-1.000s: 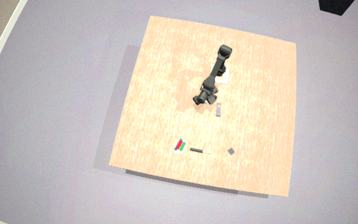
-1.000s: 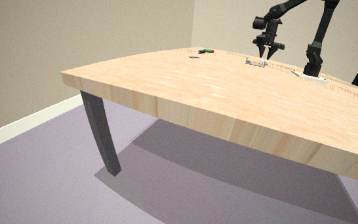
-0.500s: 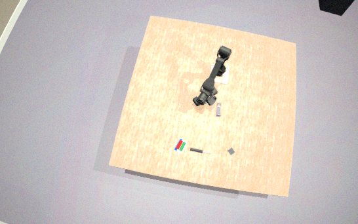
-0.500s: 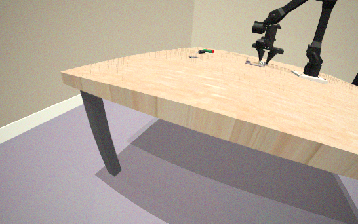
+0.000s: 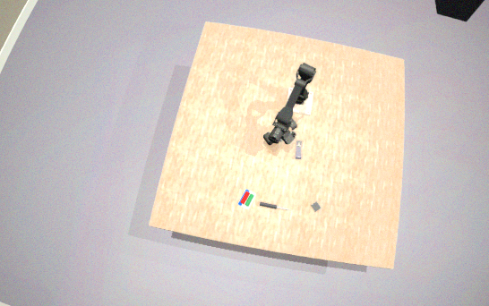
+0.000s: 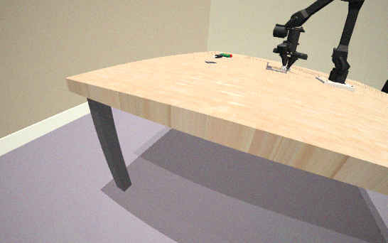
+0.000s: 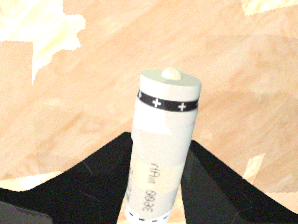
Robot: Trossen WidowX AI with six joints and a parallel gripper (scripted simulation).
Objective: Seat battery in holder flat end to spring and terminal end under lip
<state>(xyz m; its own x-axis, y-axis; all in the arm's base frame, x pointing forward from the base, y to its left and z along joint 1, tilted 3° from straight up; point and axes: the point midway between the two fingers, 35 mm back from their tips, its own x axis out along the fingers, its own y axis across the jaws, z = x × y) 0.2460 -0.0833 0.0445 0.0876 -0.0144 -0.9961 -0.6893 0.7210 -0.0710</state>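
Note:
The white battery [image 7: 162, 150] [image 6: 283, 68] is at table height, its terminal end with the black plus band pointing up the wrist view. My gripper [image 7: 157, 145] [image 6: 284, 67] is shut on the battery: in the wrist view the two black fingers meet its sides, behind the plus band. In the top view the arm hides the battery and fingertips. The grey holder [image 5: 298, 150] [image 6: 272, 67] lies on the table close beside the gripper, with an upright end piece showing in the exterior view. It is not in the wrist view, and its spring and lip are too small to tell apart.
On the table [image 5: 358, 134] [image 6: 160, 85] lie red, green and blue pieces [image 5: 245, 198] [image 6: 226, 55], a screwdriver [image 5: 269, 205] with a black handle, and a small dark square [image 5: 315, 207] [image 6: 210, 62]. The arm's white base plate [image 5: 305, 108] stands behind the gripper.

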